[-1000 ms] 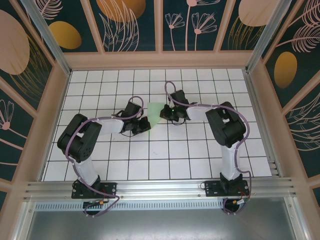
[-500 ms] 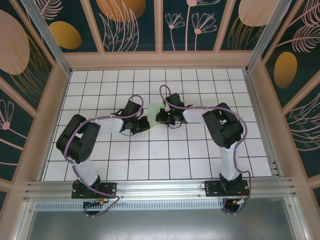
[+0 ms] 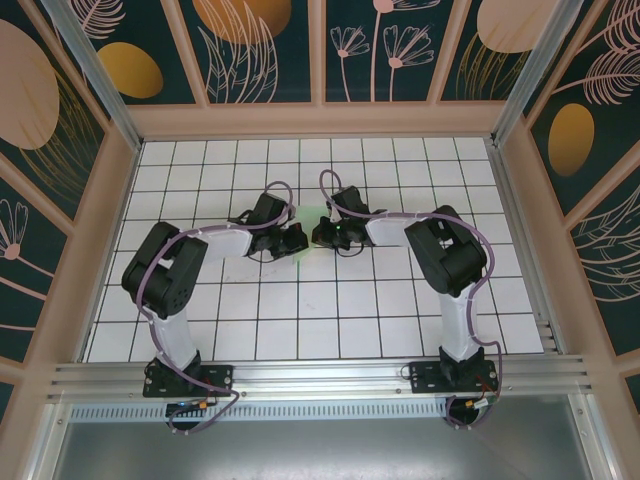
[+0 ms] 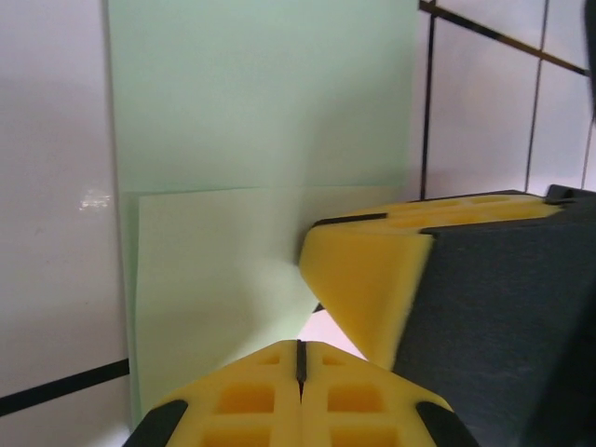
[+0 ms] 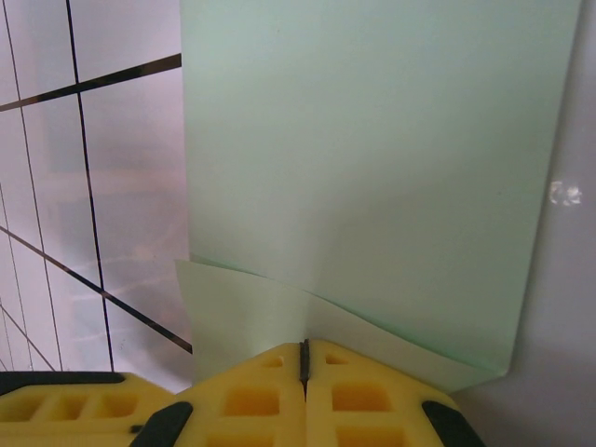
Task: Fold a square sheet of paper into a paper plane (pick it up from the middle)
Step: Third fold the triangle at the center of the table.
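Two grippers crowd the square sheet of paper (image 4: 261,112), which lies on the white tiled table (image 3: 300,320) with one edge doubled over into a paler second layer. The left gripper (image 4: 300,361) sits at the sheet's left edge with its yellow pads pressed together. The paper runs up to them, but I cannot tell whether any of it is caught between them. The right gripper (image 5: 304,352) sits at the sheet's right edge with its pads also together, and a lifted flap of the sheet creases straight into their seam, so it looks clamped on the paper.

A second ago the left gripper stood further off the sheet and a broad green patch showed from above. Both grippers have since closed in over the sheet and now nearly touch, leaving a smaller patch of green showing.
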You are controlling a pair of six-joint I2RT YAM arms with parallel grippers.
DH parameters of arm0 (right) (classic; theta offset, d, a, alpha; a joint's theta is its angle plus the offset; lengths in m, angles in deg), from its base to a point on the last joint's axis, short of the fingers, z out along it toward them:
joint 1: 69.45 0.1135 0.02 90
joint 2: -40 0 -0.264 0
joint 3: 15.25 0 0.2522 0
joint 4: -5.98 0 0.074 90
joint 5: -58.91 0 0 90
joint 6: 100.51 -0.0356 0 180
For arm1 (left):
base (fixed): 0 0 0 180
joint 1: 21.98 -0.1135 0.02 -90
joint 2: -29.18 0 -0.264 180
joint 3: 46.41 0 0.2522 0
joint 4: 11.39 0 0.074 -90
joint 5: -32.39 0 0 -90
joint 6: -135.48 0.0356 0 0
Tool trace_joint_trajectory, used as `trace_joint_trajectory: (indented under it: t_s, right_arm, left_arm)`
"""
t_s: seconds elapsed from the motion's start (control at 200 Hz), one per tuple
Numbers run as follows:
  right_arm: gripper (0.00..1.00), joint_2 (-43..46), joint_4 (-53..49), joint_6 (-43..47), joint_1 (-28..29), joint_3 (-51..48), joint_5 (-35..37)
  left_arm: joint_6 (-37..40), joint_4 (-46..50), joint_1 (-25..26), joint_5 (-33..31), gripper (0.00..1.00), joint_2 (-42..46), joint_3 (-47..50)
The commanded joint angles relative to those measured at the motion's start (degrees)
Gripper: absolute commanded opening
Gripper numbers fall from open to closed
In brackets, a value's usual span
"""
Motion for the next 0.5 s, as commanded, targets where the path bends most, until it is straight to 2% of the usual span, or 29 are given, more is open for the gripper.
trace_joint_trajectory:
  t_s: [0.0,0.23,0.495]
  right_arm:
    - [0.0,-3.2,-4.2,-0.3,-0.5,-1.1,1.9]
    - [0.0,-4.2,-6.2,-0.3,-0.5,-0.8,2.6]
    - [0.0,-5.0,-8.4,-0.4,-0.6,-1.0,3.8]
  left_arm:
    - [1.2,-0.2,-0.2,1.0,0.04,-1.8,-1.5]
    - [2.4,0.5,-0.2,2.1,0.04,-2.5,0.2]
    - [7.2,4.1,-0.1,2.5,0.02,0.2,7.1]
